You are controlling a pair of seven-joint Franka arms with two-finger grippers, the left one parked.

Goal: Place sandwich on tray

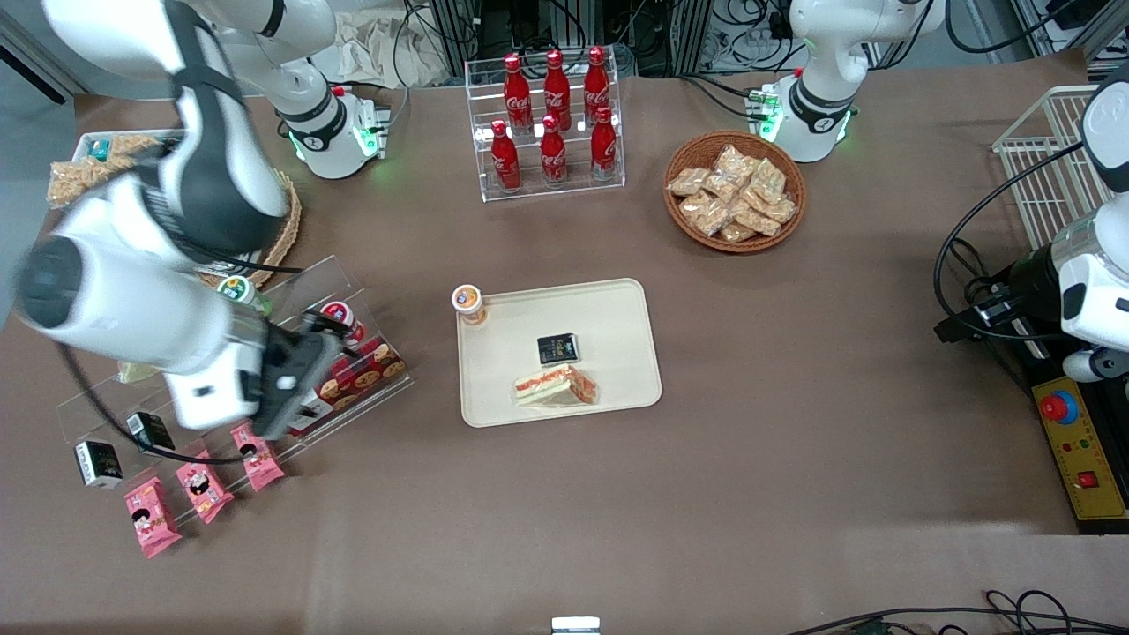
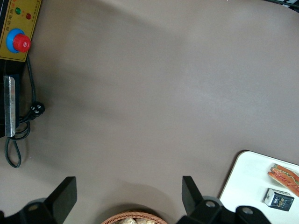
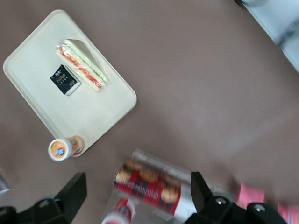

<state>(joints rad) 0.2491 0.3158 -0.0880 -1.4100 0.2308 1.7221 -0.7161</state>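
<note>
The sandwich (image 1: 556, 386), a wrapped triangular wedge with red-orange and green filling, lies on the cream tray (image 1: 609, 309) at the tray's edge nearest the front camera. A small black carton (image 1: 557, 349) lies beside it on the tray. Both also show in the right wrist view, the sandwich (image 3: 83, 64) on the tray (image 3: 93, 116). My right gripper (image 1: 304, 370) is open and empty, well away from the tray toward the working arm's end, above the clear acrylic rack (image 1: 353, 370). Its fingers (image 3: 77, 186) stand wide apart over a red cookie box (image 3: 149, 184).
A small orange-labelled cup (image 1: 469, 302) stands at the tray's corner. Pink snack packets (image 1: 203, 489) lie by the rack. A stand of cola bottles (image 1: 554, 115), a wicker basket of snack bags (image 1: 734, 190) and a control box (image 1: 1080, 450) sit around the table.
</note>
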